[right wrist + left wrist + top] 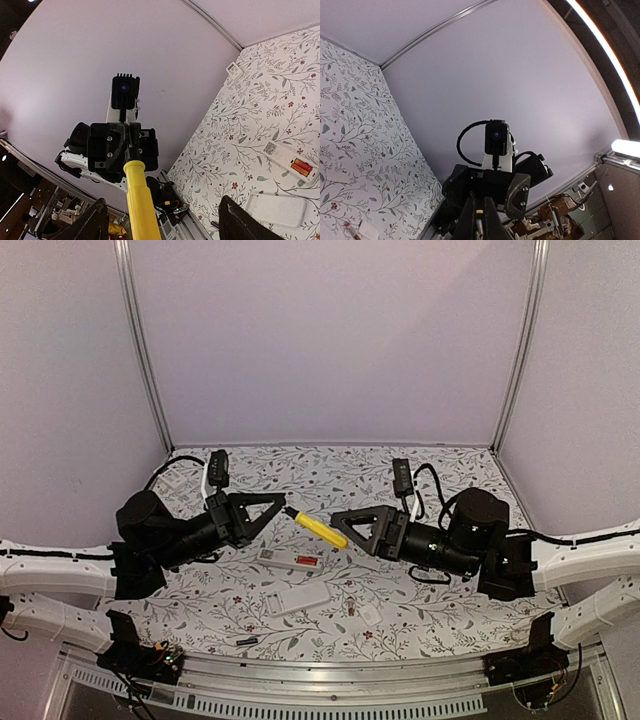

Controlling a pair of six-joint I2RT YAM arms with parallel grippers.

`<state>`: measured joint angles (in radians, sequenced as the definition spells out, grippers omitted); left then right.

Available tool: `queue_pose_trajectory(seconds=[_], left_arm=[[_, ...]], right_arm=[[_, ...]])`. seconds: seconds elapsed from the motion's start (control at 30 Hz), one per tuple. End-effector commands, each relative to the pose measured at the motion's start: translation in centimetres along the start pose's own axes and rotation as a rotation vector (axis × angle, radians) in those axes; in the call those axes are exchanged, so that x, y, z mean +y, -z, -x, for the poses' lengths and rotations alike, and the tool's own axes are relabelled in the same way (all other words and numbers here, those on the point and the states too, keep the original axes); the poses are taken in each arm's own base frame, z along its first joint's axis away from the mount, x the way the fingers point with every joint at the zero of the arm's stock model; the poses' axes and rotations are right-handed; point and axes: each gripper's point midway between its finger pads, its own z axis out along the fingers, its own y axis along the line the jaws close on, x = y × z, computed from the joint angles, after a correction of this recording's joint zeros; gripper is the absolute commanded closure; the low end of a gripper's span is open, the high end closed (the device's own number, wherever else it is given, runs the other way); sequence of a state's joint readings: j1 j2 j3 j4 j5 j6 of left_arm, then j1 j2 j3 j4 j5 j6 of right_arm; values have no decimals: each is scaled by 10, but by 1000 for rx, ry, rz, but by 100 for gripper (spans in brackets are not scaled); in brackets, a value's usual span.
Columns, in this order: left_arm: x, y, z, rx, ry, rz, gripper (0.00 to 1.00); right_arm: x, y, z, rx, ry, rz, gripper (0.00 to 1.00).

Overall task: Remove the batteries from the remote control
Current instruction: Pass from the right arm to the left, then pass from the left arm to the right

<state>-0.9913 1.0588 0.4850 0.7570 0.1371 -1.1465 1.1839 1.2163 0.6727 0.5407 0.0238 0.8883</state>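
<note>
— Orange-red, the batteries; where do they sit?

— In the open bay at one end of the white remote control, two of them side by side; the remote lies flat on the flowered table, near its middle, just nearer the arm bases than the gap between the two arms.

— And the fingers?

— The left fingers are pressed shut on the dark tip end of the screwdriver; its yellow handle slants out toward the right arm, clear of the table; the right fingers stand wide apart, one on each side of that handle, and in the right wrist view neither one touches it.

— Anything else near the remote?

— A plain white slab lies just beside it on the near side; a small white plate is a little to the right of the slab; a short dark cylinder is near the table's front edge, too small to tell what it is; another small white device lies far back by the left wall.
</note>
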Motion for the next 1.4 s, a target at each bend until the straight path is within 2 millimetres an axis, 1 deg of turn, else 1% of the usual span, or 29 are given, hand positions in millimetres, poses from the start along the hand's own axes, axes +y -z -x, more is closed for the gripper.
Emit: queue_pose_trajectory(seconds=[0.0, 0.13, 0.23, 0.37, 0.53, 0.67, 0.8, 0.83, 0.87, 0.9, 0.97, 1.07, 1.1, 1.17, 1.27, 1.33, 1.37], left_arm=[[-19, 13, 11, -82, -53, -78, 100], [-19, 16, 14, -96, -71, -67, 100], [-19, 17, 13, -98, -75, -65, 100], [-17, 19, 15, -108, -80, -60, 100], [-16, 19, 13, -103, -84, -57, 100], [-13, 20, 11, -99, -80, -51, 100], [-7, 19, 6, -74, -73, -34, 99], [-4, 19, 4, -65, -72, -19, 94], [-1, 19, 2, -54, -70, -3, 86], [3, 19, 2, -47, -72, 18, 73], [20, 20, -4, -7, -73, 111, 52], [43, 26, -9, 72, -95, 245, 31], [51, 29, -10, 108, -110, 285, 26], [71, 39, -6, 165, -129, 372, 20], [106, 61, -2, 245, -149, 513, 15], [127, 74, 6, 289, -155, 590, 14], [133, 79, 8, 314, -167, 609, 13]], right_arm=[[30, -13, -5, 47, -3, 114, 29], [37, -23, -9, 62, -3, 144, 36], [43, -29, -8, 63, -5, 164, 41], [44, -34, -12, 74, -5, 169, 48], [42, -34, -11, 67, -11, 164, 58], [42, -33, -8, 53, -11, 161, 72], [33, -30, -7, 36, -23, 128, 92], [30, -29, -7, 32, -24, 114, 95], [25, -29, -7, 29, -25, 90, 97], [18, -27, -8, 31, -25, 56, 99], [-3, -22, -5, 3, -22, -52, 100], [-33, -8, -4, 6, -14, -196, 100], [-46, -3, -7, 25, -10, -255, 100], [-70, 8, -8, 54, -9, -361, 100], [-101, 24, -14, 115, -5, -508, 100], [-120, 34, -19, 159, 0, -596, 100], [-124, 36, -19, 169, 0, -619, 100]])
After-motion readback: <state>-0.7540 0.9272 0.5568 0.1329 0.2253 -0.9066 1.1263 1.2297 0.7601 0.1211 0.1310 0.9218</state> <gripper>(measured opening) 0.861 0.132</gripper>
